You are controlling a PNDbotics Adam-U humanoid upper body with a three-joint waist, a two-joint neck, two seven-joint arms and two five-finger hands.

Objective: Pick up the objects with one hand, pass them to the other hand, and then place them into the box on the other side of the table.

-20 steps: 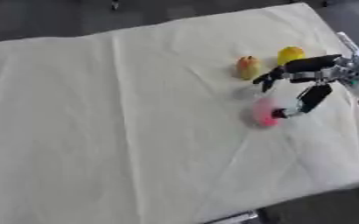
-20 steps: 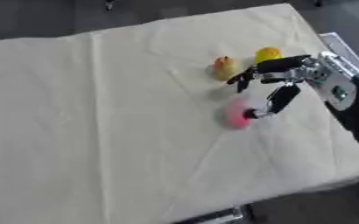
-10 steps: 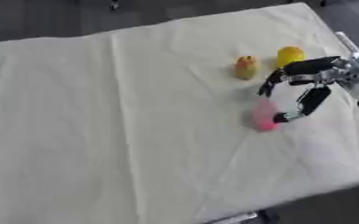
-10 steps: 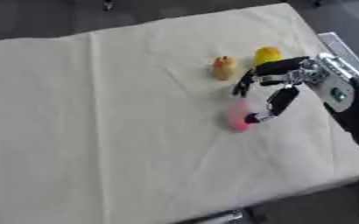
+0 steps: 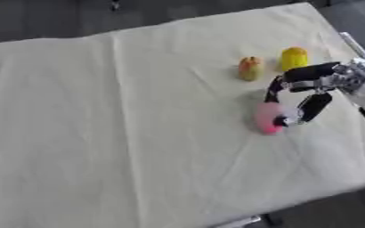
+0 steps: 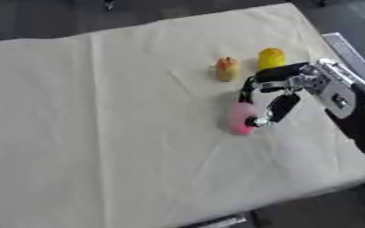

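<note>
cloth (image 5: 123,133): open left and centre | obstacles by right hand (image 6: 275,91): pink object (image 6: 238,118), orange fruit (image 6: 227,69), yellow object (image 6: 270,58)

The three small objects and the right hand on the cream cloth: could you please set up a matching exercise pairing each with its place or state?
Column one:
1. pink object
2. yellow object
3. orange-yellow object
4. right hand

Column two:
A. farthest back on the cloth, near its right edge
B. fingers and thumb curled round a thing
C. just left of the yellow one, standing apart from it
D. nearest the camera of the three, in the hand

Pairs: 1-D, 2-A, 3-C, 4-B
</note>
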